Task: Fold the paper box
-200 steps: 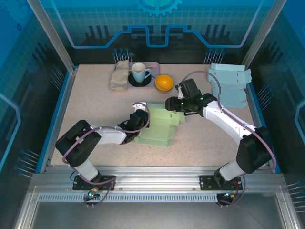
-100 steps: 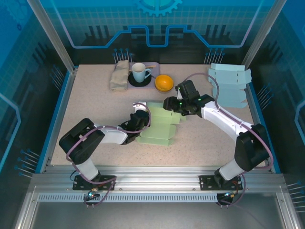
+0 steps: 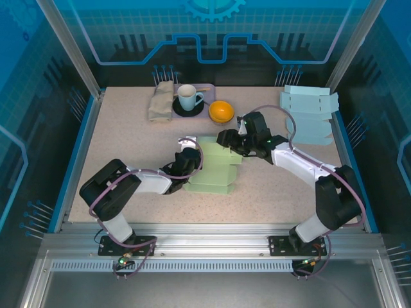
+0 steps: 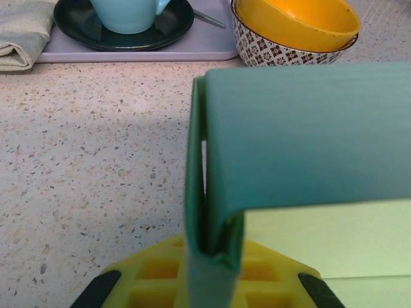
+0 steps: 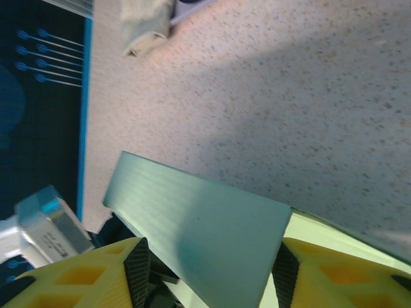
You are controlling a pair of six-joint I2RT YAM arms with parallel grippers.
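Left fingers (image 4: 151, 279) stay clamped on the pale green paper box (image 3: 215, 173); right fingers (image 5: 83, 276), grip unclear, pushed its flap (image 5: 199, 237) inward.

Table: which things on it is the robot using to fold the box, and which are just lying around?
For the job: green paper box, left gripper pinching one flap, right gripper at another flap.

Just lying about: folded cloth, cup on its saucer, orange bowl, stack of flat blue boxes.
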